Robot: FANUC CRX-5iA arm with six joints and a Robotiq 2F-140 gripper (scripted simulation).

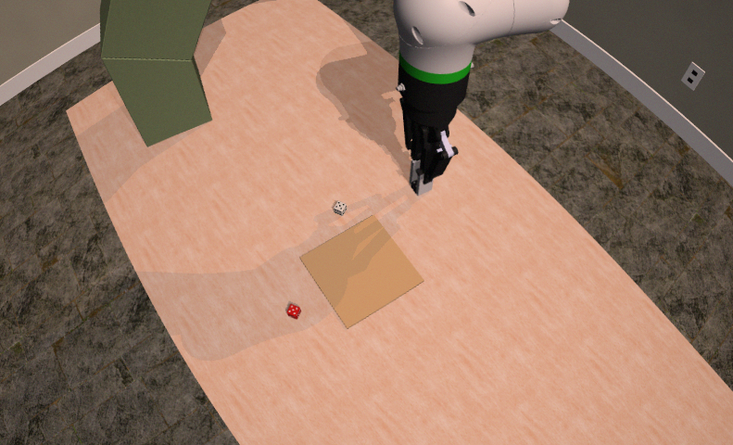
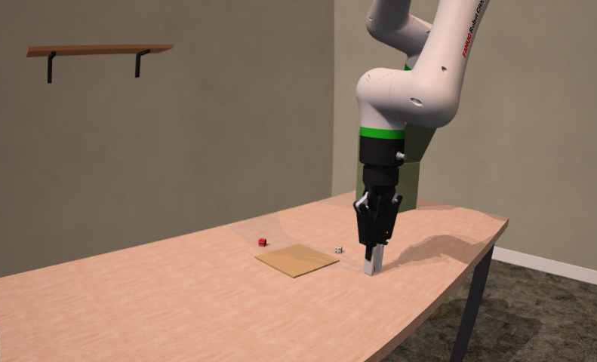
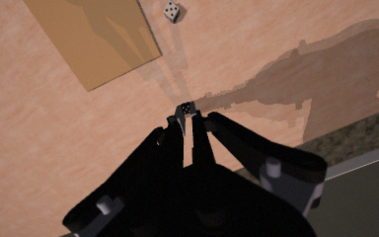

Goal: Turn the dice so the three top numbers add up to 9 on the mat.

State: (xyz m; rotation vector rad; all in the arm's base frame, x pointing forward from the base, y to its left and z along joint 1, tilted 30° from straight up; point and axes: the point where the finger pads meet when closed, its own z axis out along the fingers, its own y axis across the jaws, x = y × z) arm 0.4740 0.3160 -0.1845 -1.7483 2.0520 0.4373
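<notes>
A tan square mat [image 1: 360, 271] lies flat on the wooden table; it also shows in the side view [image 2: 296, 259] and the wrist view [image 3: 95, 37]. A white die [image 1: 339, 207] [image 2: 338, 249] [image 3: 172, 11] sits on the table just beyond the mat's far corner, off the mat. A red die [image 1: 293, 311] [image 2: 262, 242] sits on the table left of the mat, off it. My gripper [image 1: 422, 190] [image 2: 372, 271] points straight down with its tips at the table, right of the white die. In the wrist view the fingers are shut on a small black die [image 3: 186, 108], off the mat.
The robot's green pedestal [image 1: 152, 66] stands at the far end of the table. The table's right edge [image 2: 467, 268] runs close to the gripper. A wall shelf [image 2: 99, 49] hangs well away from the work area.
</notes>
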